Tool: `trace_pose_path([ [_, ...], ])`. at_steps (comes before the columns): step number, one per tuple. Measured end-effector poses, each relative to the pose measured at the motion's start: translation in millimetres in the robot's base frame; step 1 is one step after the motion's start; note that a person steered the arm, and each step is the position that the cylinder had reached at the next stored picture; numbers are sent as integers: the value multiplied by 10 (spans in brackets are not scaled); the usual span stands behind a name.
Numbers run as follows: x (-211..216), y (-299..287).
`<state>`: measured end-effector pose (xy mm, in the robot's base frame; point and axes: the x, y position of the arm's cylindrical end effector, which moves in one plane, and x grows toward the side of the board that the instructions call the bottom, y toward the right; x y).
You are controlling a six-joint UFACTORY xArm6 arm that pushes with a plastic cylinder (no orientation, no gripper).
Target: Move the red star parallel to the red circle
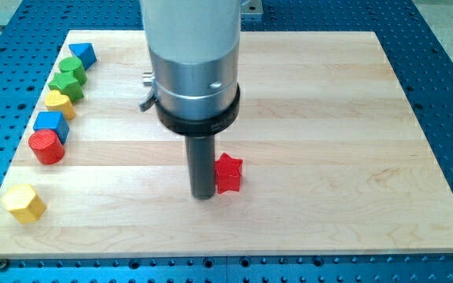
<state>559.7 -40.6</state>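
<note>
The red star [229, 174] lies on the wooden board [329, 118], a little below the board's middle. My tip [203, 195] stands right against the star's left side, touching or nearly touching it. The red circle, a short cylinder [46, 147], sits far to the view's left near the board's left edge, slightly higher in the view than the star.
A column of blocks runs along the left edge: a blue block [82, 54], two green blocks [73, 68] [66, 84], a yellow block [59, 103], a blue cube [52, 125], then the red circle. A yellow hexagon [24, 203] lies at the bottom left.
</note>
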Motion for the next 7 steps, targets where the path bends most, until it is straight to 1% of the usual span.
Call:
trace_pose_path([
  [1,220,388],
  [2,-316,493],
  [3,-67,353],
  [4,-86,-654],
  [5,-139,-1253],
  [6,-332,-1448],
  [7,-426,-2054],
])
